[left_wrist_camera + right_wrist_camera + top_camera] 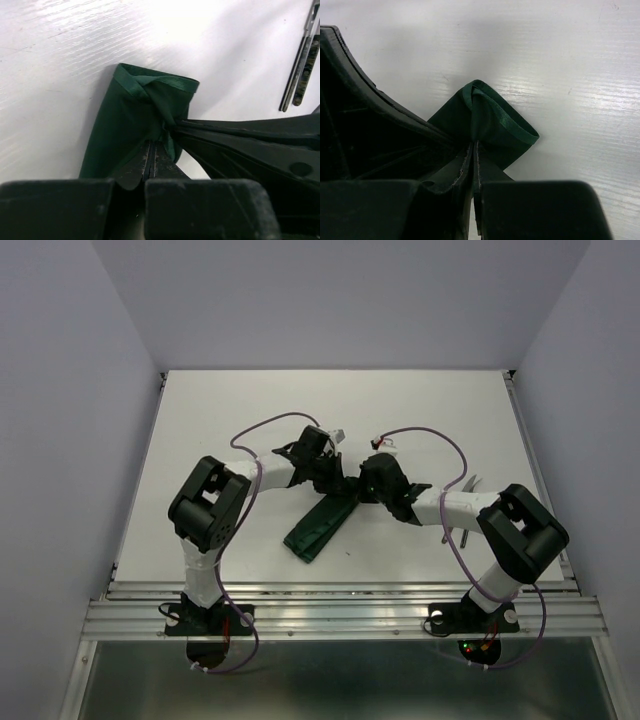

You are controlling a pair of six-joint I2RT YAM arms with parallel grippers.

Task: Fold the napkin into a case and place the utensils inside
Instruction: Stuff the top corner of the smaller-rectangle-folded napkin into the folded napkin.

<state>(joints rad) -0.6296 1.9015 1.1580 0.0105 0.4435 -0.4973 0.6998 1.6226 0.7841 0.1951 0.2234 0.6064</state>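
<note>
Napkin (318,528), overhead view: dark green cloth folded to a long narrow strip on the white surface (220,420); long axis diagonal, low end toward the left arm's base, far end up and to the right; left end effector (333,480) and right end effector (372,492) meet over that far end, strip trailing back from both; utensils (470,485) partly hidden beyond the right forearm, well apart from the cloth, nearer the right arm.

Left wrist view: left end effector (152,156) pinched tight on a bunched corner of the napkin (130,115); no gap between the jaws; right end effector (240,145) reaching in from the right to the same bunch; utensils (301,65) at upper right, lying side by side, parallel.

Right wrist view: right end effector (474,162) closed on a fold of the napkin (495,120); hemmed edge looping beyond the tips; left end effector (370,125) alongside at left.

Judgement: both grips share one end; insertion likely turns on freeing the right arm, utensils lying on its side.
</note>
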